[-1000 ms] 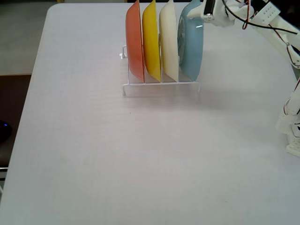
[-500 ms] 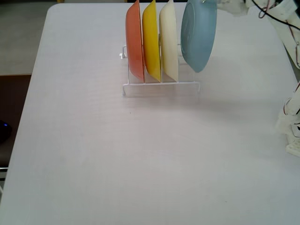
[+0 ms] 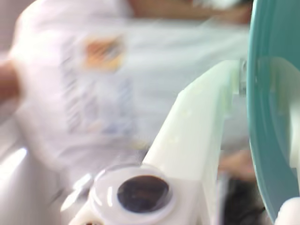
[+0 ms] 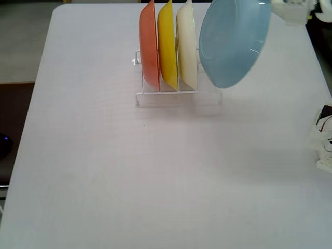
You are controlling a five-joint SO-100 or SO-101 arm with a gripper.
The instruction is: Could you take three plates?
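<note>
Jaws [image 3: 243,84] pinch the light blue plate [image 4: 233,41] at its upper rim, holding it raised above the counter [image 4: 155,171]. Judged light, stiff, glossy and slippery: grip rims only. Behind, cream-white plate [image 4: 188,46] and yellow plate [image 4: 167,44] stand upright in the rack [image 4: 166,96].

Glossy plastic blue plate [image 4: 233,41]; matt table [image 4: 104,171] (rack [image 4: 176,96] seemingly wire).
</note>
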